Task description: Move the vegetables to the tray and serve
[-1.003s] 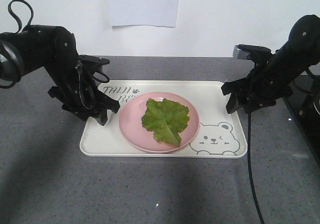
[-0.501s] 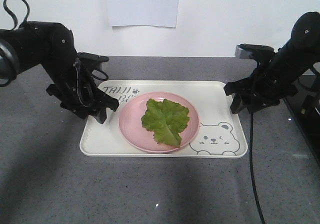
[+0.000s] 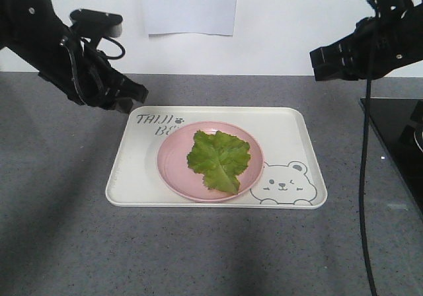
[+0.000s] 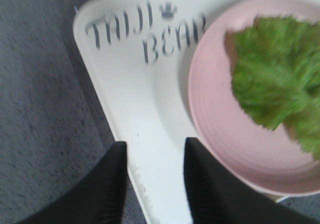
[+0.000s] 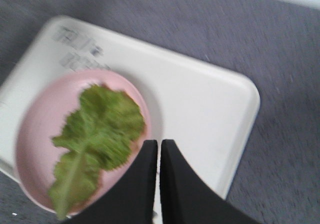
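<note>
Left gripper [image 4: 152, 176] jaws apart, holding nothing, raised over the tray's far-left corner. Right gripper [image 5: 160, 176] fingers nearly closed, thin gap, empty, high at far right. Cream TAIJI BEAR tray [image 3: 132, 191] lies flat mid-table on the grey countertop [image 3: 59, 243]. Pink plate [image 3: 173, 170] sits on the tray, left of the bear drawing. Lettuce leaf [image 3: 219, 158] rests on the plate. Leaf looks light, limp, tearable; tray probably stiff, best gripped at both short-side rims.
</note>
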Controlling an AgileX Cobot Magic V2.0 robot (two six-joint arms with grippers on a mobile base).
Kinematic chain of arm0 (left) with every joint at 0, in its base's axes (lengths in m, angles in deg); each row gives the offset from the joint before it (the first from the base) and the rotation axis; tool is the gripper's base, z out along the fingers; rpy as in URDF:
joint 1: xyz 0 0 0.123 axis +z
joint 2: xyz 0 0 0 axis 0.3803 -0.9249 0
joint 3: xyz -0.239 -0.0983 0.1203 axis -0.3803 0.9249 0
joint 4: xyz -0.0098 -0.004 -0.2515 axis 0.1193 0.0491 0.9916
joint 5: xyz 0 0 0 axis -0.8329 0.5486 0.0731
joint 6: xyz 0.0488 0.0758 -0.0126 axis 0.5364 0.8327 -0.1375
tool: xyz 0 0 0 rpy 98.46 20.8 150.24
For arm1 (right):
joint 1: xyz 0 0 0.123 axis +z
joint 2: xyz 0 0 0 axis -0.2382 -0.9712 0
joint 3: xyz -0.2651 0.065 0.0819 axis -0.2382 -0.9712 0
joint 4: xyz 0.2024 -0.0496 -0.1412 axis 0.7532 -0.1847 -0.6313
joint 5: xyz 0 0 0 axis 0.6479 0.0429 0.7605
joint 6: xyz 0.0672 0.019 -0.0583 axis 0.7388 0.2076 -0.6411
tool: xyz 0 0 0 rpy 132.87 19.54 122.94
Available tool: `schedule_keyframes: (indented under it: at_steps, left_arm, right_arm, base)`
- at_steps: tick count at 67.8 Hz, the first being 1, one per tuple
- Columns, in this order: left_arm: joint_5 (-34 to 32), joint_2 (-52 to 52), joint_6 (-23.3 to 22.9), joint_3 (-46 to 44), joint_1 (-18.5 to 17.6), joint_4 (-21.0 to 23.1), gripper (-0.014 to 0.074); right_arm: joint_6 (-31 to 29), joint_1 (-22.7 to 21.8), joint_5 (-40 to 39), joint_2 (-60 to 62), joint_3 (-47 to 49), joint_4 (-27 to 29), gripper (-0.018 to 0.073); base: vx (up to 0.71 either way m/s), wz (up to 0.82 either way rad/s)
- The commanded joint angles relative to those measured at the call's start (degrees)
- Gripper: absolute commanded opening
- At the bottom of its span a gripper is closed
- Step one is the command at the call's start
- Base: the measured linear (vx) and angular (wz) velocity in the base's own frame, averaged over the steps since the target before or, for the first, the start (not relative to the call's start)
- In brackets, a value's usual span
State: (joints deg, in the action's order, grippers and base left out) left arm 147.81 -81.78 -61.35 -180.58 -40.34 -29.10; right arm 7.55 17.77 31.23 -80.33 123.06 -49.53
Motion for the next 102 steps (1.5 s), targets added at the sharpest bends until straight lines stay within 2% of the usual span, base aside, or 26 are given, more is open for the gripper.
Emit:
schedule_keyframes:
  at_steps: [1,9,31,41,51,62,71,102]
  left_arm:
    - [-4.9,5.7,-0.3,-1.5,-0.1,1.0,0.0126]
    - [-6.8,9.3,0.1,-1.5,-0.1,1.9,-0.0006]
    - [-9.5,21.5,1.8,0.0,-0.1,2.2,-0.0007]
    - [-16.6,30.7,1.8,10.5,-0.1,2.8,-0.0007]
    - [-25.6,41.5,1.8,29.6,-0.1,5.0,-0.0007]
    - [-33.4,50.9,1.8,48.4,-0.1,5.0,-0.0007]
    - [-35.9,55.8,1.7,56.8,-0.1,5.0,-0.0007]
    - [-34.9,57.7,1.4,58.7,-0.1,5.0,-0.0006]
  right_arm:
    - [-5.3,0.0,-5.1,5.5,-0.7,5.9,-0.0006]
    - [-8.3,0.0,-9.1,10.7,-6.1,7.6,-0.0006]
    - [-12.5,0.0,-21.7,31.1,-28.0,7.6,-0.0006]
    - [-12.5,0.0,-25.8,40.1,-37.6,7.4,-0.0006]
    - [-12.5,0.0,-26.2,46.0,-44.9,7.2,-0.0006]
    - [-12.5,0.0,-26.0,49.6,-49.4,7.2,-0.0006]
    - [-12.5,0.0,-24.7,50.3,-50.9,7.2,-0.0006]
    - [-12.5,0.0,-22.7,50.3,-51.1,7.3,-0.0006]
  base:
    - [0.0,0.0]
    - [0.0,0.0]
    - [0.0,0.0]
    - [0.0,0.0]
    - [0.0,0.0]
    - [0.0,0.0]
    - [0.0,0.0]
    - [0.0,0.0]
